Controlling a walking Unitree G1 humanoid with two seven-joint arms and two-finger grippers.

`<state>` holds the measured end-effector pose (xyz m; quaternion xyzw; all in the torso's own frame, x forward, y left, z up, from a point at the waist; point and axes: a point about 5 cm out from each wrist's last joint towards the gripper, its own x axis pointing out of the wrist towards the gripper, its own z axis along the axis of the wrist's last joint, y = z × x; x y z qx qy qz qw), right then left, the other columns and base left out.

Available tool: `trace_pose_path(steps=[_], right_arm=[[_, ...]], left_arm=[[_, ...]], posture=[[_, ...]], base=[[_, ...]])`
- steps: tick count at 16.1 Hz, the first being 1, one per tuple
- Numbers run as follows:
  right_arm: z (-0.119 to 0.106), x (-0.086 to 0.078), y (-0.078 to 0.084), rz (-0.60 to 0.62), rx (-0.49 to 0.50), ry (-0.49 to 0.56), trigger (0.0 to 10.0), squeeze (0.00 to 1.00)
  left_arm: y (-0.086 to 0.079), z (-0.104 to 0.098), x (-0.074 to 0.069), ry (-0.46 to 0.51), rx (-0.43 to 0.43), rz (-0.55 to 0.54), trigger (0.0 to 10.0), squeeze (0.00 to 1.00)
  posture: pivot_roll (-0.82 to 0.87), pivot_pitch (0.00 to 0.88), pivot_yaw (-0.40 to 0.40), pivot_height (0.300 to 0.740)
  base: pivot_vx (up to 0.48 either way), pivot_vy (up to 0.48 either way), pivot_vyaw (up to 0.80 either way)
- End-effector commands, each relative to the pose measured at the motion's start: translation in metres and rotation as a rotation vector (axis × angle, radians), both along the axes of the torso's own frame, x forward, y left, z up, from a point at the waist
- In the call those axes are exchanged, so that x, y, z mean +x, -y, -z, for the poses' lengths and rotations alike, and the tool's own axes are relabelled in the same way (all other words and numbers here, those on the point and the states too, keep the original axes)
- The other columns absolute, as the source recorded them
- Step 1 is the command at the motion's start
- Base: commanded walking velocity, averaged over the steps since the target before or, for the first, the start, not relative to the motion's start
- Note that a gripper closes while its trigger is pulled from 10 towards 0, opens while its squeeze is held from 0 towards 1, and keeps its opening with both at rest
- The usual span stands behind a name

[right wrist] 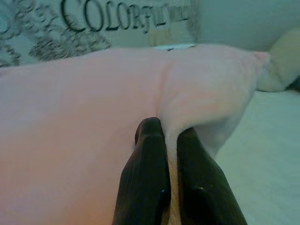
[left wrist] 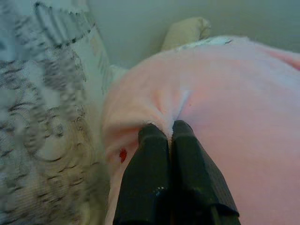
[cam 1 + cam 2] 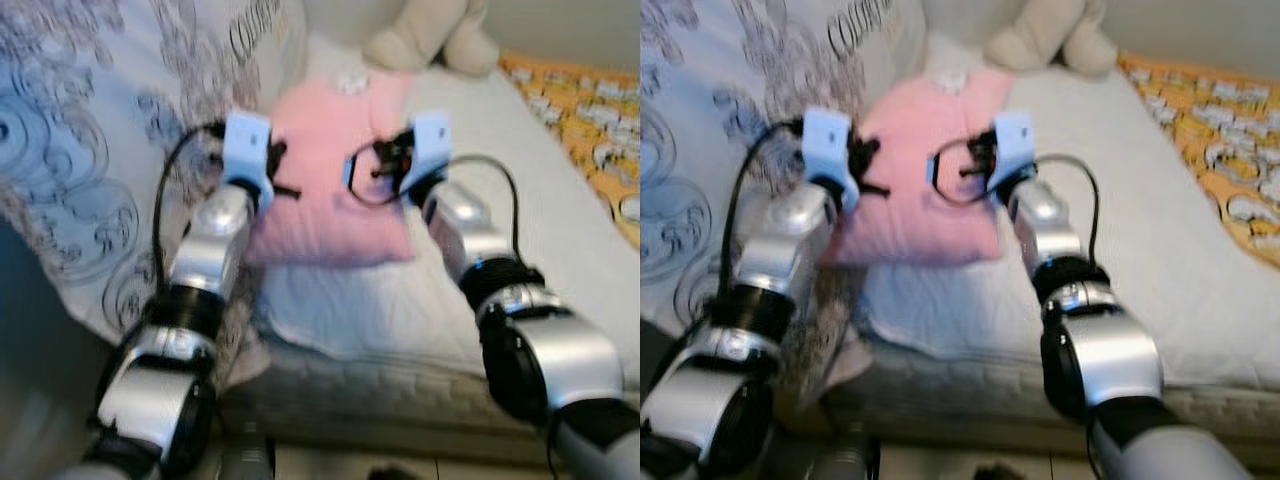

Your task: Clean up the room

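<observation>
— What is the biggest thing here?

— The bed, with its white sheet; it runs from the near edge far back to the wall; on its left side lies a big pale quilt with dark swirls and letters; on its far right side lies an orange cover with small white shapes.

— And where is the pillow?

— The pink pillow is held up over the white sheet, in the middle, just right of the quilt and touching it; a cream soft toy sits past it, at the far end of the bed.

— What are the arms doing?

— Both silver arms reach out over the near edge of the bed; the left gripper is at the left side of the pillow; its two black fingers are pressed close, with a little fold of pink cloth pinched between them; the right gripper is at the right side of the pillow; its fingers are nearly closed too, with a fold of the pillow squeezed in the gap.
</observation>
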<state>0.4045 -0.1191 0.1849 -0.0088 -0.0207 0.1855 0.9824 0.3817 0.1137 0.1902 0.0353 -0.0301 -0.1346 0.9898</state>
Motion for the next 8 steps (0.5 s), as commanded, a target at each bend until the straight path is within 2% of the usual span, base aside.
trace_pose_path(steps=[1, 6, 8], right_arm=[[-0.0069, 0.0012, 0.0105, 0.032, 0.001, 0.043, 0.0, 0.0], [-0.0094, 0.002, 0.0098, 0.034, 0.006, 0.052, 0.0, 0.0], [-0.0102, 0.0021, 0.0073, 0.026, 0.006, 0.057, 0.0, 0.0]], left_arm=[[0.0073, -0.0084, -0.0027, 0.051, -0.006, 0.022, 0.0, 0.0], [0.0093, -0.007, -0.0036, 0.057, -0.013, 0.022, 0.0, 0.0], [0.0094, -0.0097, -0.0029, 0.067, -0.016, 0.012, 0.0, 0.0]], posture=[[0.13, 0.0, -0.074, 0.71], [0.13, 0.0, -0.077, 0.71], [0.13, 0.0, -0.079, 0.71]], base=[[0.0, 0.0, 0.0], [0.0, 0.0, 0.0], [0.471, 0.0, 0.0]])
